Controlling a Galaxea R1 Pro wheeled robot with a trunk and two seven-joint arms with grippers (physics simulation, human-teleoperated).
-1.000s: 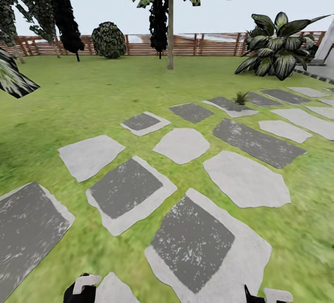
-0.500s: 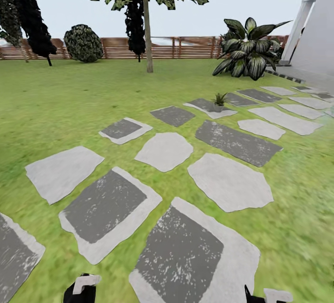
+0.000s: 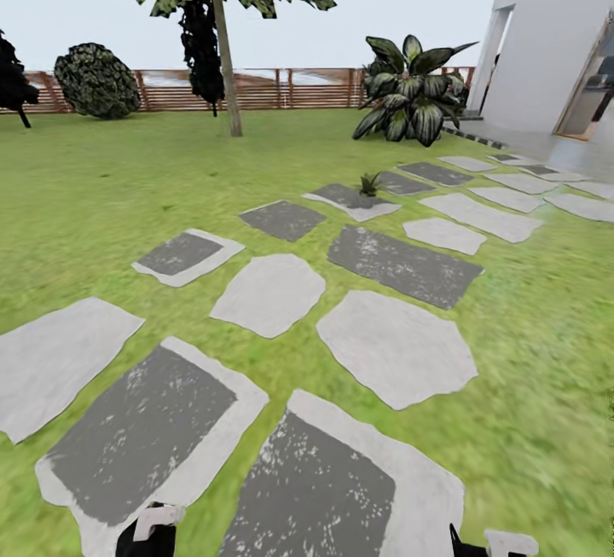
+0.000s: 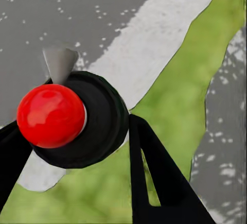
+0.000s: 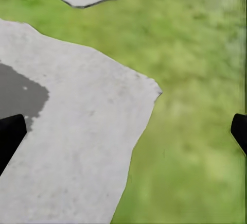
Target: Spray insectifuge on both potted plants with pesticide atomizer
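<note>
- The head view has swung right since a second ago: the tree [image 3: 223, 45], fence [image 3: 256, 89] and slabs [image 3: 269, 293] sit further left, and a white house [image 3: 554, 37] has come into sight at the right.
- One potted plant [image 3: 369, 185] stands far ahead on a slab, short of the big striped-leaf plant [image 3: 409, 92].
- The left gripper [image 4: 72, 147] holds the atomizer [image 4: 77, 118], its black fingers close on either side of the dark round body with a red top.
- The right gripper [image 5: 123, 131] is spread wide with nothing between its fingers, over a slab edge and lawn [image 5: 195, 80].
</note>
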